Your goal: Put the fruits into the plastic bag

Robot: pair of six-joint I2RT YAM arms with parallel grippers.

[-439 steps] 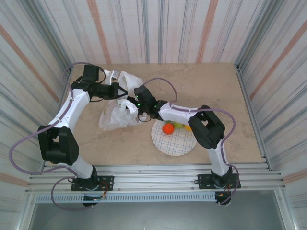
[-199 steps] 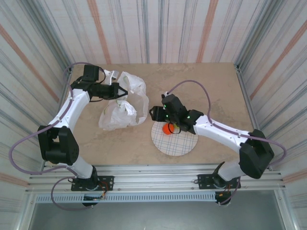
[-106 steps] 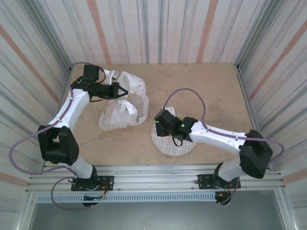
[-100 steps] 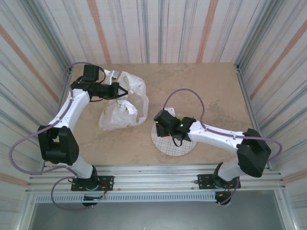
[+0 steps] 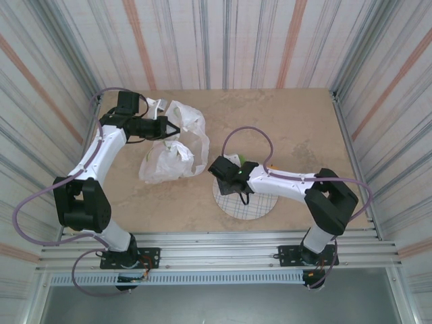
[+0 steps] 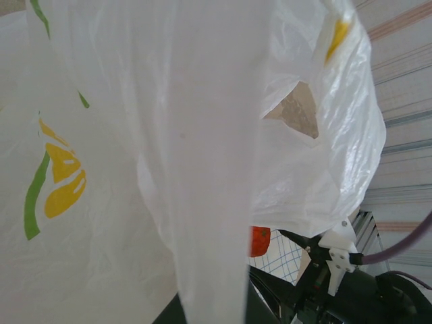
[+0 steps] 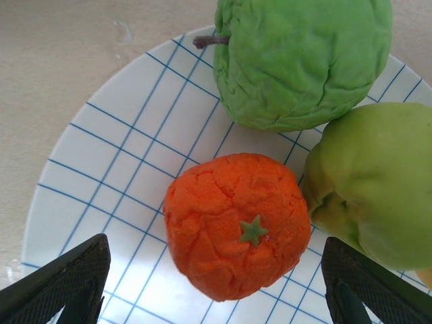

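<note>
Right wrist view: right end effector (image 7: pixel 212 283), back from plastic bag (image 5: pixel 165 162), jaws now wide and empty, straddles orange (image 7: pixel 233 223) on plate (image 7: pixel 115 148); next pick likely. Beyond: left end effector (image 5: pixel 173 128), clamped, lifting bag's rim.

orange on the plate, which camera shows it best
Right wrist view: the orange sits centred and sharp on the grid plate, green star cap up. The left wrist view catches a sliver of it under the plastic bag. In the top external view the right gripper covers it.
</note>
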